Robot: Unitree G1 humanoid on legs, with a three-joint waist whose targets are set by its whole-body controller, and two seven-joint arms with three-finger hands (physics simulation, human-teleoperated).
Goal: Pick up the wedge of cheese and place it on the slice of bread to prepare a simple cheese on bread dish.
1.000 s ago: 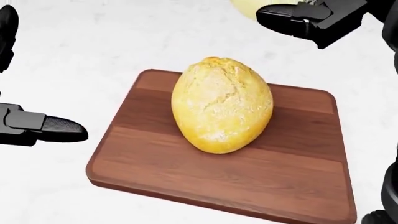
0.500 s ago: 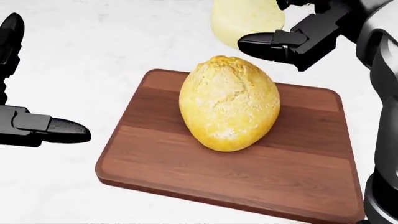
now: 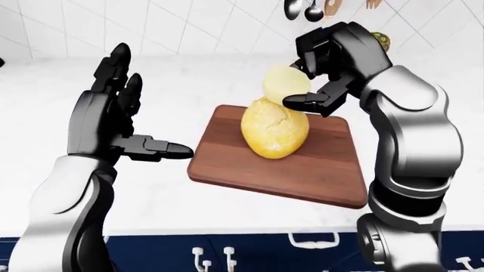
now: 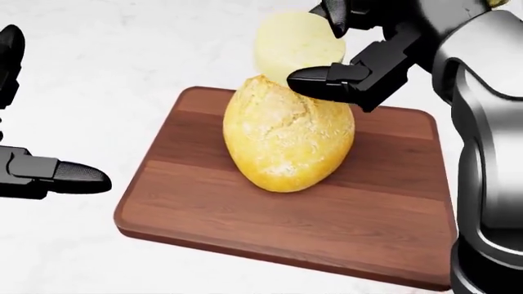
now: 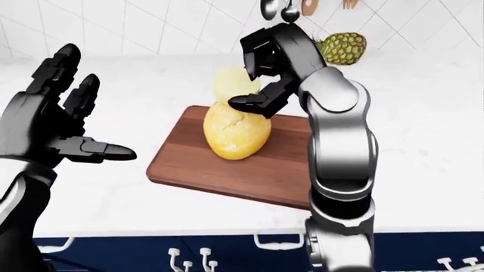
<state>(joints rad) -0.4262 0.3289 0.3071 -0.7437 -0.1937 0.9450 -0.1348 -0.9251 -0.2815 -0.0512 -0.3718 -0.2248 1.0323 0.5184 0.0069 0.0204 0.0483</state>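
Gripping the pale, smooth, rounded cheese (image 4: 292, 46), the right hand (image 4: 360, 58) has its black fingers closed round it, just above the top end of the crusty, egg-shaped golden bread (image 4: 287, 135). That loaf sits mid-way on the rounded-corner wooden cutting board (image 4: 245, 220). Beyond the board's left edge, the left hand (image 3: 113, 122) hovers spread wide, holding nothing.

Around the cutting board (image 4: 384, 245) we see bare white counter (image 4: 122, 61) on every side we can see. The bread (image 4: 286, 138) fills the board's middle and rises high, blocking any low pass across it; the board's 3 to 6 o'clock part lies bare. At the bread's 12 o'clock our right hand (image 4: 347, 52) with the cheese (image 4: 290, 46) takes up the air. Our left hand (image 3: 113, 122), fingers spread, stands at the board's 9 o'clock, well apart. A pineapple (image 5: 342, 48) stands far off at 1 o'clock.
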